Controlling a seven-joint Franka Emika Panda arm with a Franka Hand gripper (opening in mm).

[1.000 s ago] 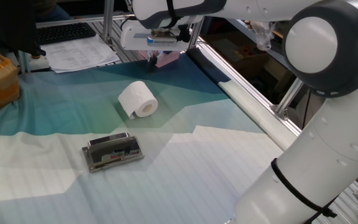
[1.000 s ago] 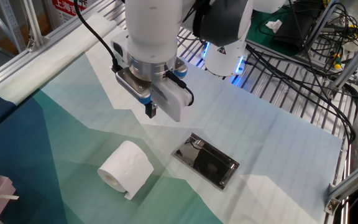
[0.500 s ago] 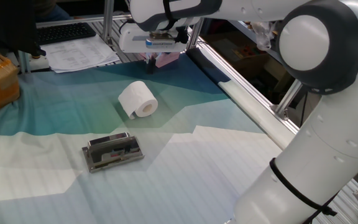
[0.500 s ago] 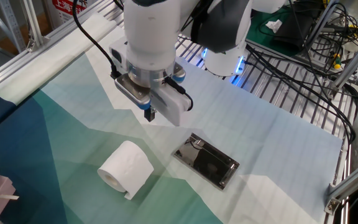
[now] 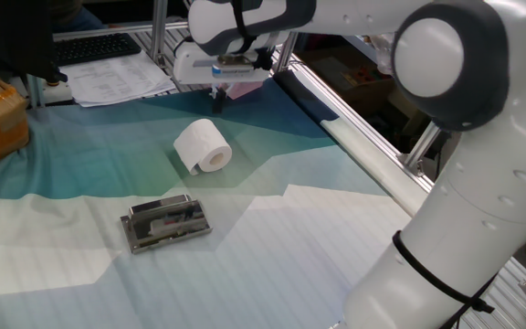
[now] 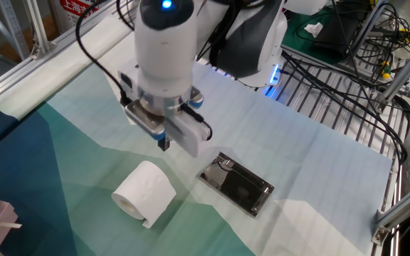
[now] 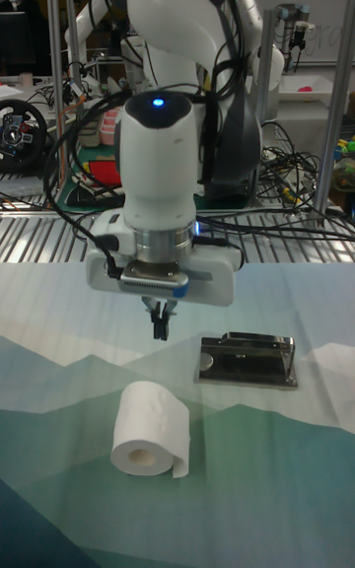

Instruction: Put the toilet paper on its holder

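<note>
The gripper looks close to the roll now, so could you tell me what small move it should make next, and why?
Probably open the fingers and descend onto the roll. The gripper hangs above it with its fingers together and nothing between them, and the roll lies on its side on the cloth, apart from the holder. It must be grasped before it can go to the holder.

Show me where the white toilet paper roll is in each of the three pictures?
One fixed view: the white cylindrical toilet paper roll lies left of centre, behind the flat silver metal holder.
The other fixed view: the roll sits low and left, with the holder to its right.
Tall fixed view: the roll is low and left, under the tool.
Shared landmark: the holder.
</note>
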